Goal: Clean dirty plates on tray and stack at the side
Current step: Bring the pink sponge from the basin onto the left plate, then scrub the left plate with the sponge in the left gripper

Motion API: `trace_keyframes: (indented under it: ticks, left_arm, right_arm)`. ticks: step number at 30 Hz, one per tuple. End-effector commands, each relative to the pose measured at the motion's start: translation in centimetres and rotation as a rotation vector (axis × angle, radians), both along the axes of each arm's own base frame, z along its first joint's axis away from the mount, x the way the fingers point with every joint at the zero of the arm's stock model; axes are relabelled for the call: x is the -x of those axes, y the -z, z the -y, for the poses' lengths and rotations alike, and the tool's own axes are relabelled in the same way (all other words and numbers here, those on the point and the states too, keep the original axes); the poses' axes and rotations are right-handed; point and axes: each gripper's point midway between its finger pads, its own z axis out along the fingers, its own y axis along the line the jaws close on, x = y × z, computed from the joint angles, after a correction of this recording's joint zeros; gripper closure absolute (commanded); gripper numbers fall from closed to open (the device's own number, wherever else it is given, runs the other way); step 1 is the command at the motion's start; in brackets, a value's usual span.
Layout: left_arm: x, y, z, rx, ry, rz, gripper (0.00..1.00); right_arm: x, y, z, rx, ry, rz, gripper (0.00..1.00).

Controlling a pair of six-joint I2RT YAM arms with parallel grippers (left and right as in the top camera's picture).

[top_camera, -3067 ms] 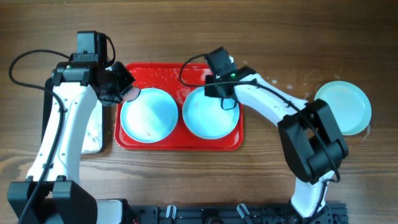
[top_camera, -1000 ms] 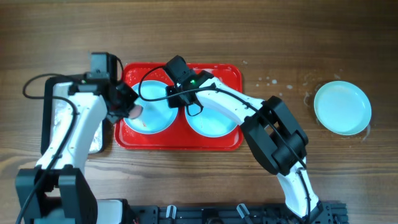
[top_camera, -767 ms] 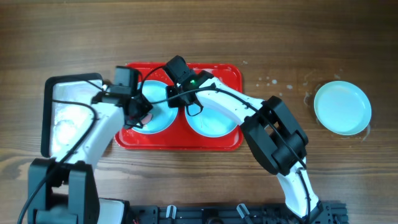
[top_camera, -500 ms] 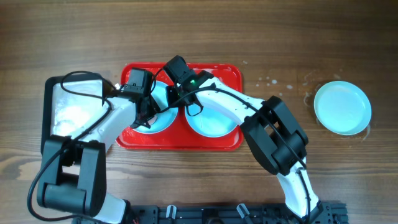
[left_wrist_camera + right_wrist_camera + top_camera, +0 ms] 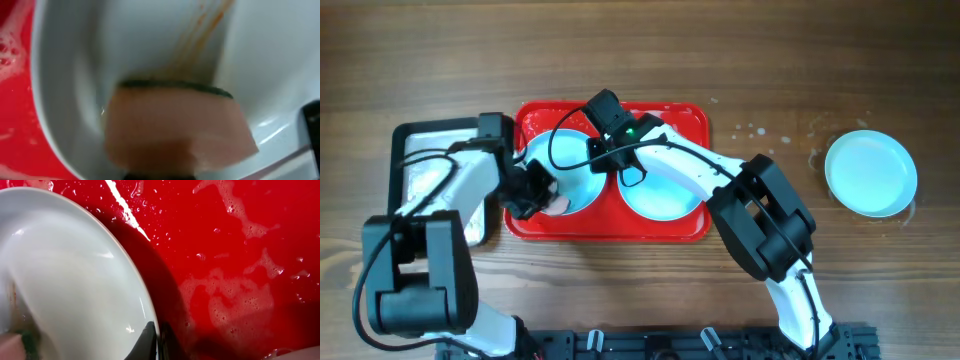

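The red tray (image 5: 682, 124) holds two pale blue plates side by side. My left gripper (image 5: 537, 193) is shut on a pink sponge (image 5: 556, 205) with a dark green edge and presses it onto the left plate (image 5: 576, 181). In the left wrist view the sponge (image 5: 175, 130) lies on this plate (image 5: 75, 60) below orange-brown smudges (image 5: 200, 35). My right gripper (image 5: 597, 159) is shut on the left plate's far right rim. The right wrist view shows the rim clamped in that gripper (image 5: 156, 342). The right plate (image 5: 666, 196) lies under the right arm. A third plate (image 5: 870, 172) sits alone at the far right.
A black-rimmed metal tray (image 5: 438, 128) with foamy water stands left of the red tray, partly under the left arm. White foam streaks (image 5: 235, 300) cover the red tray's floor. Water drops (image 5: 755, 130) dot the wood between the tray and the third plate.
My left gripper has moved from high over the red tray's back left onto the left plate with the sponge, then down to its front left. The right gripper shifted from the right plate to the left plate's rim, then held still.
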Motion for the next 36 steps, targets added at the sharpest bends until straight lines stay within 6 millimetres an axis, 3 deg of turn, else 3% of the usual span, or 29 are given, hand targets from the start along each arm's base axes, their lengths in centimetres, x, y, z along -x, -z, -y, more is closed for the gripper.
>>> trace_keyframes:
  ticks: [1,5,8,14,17,22,25,31,33,36]
  left_arm:
    - [0.8,2.6,-2.0,-0.025,-0.036,-0.026,0.96]
    - [-3.6,3.0,-4.1,-0.226,-0.009,0.163,0.96]
    - [-6.3,2.7,-3.7,-0.333,0.03,0.278,0.96]
    - [-9.4,2.3,-2.7,-0.439,0.063,0.413,0.96]
    - [-9.4,2.4,-2.1,-0.421,0.073,0.418,0.96]
    - [-6.5,3.1,-0.8,-0.222,0.076,0.276,0.96]
    - [-6.2,1.0,-0.2,-0.042,0.033,0.2,0.96]
    - [-9.2,-4.6,3.6,0.203,0.164,0.327,0.96]
    - [-10.7,-5.4,3.5,0.186,0.191,0.395,0.96]
    - [-12.2,-4.9,1.8,0.067,0.176,0.443,0.96]
  right_arm:
    - [-0.3,2.1,2.1,0.092,0.035,0.001,0.95]
    - [-0.3,2.1,2.1,0.094,0.035,-0.001,0.96]
    - [-0.3,2.1,2.1,0.095,0.034,-0.002,0.96]
    - [-0.2,2.1,2.2,0.099,0.025,0.0,0.96]
    - [-0.2,2.1,2.2,0.099,0.024,0.0,0.96]
    - [-0.2,2.1,2.2,0.099,0.024,-0.001,0.96]
    - [-0.2,2.1,2.1,0.096,0.022,-0.002,0.96]
    - [-0.2,2.1,2.1,0.097,0.022,-0.003,0.96]
    - [-0.1,2.1,2.2,0.098,0.02,-0.004,0.96]
    - [-0.1,2.1,2.1,0.098,0.021,-0.003,0.96]
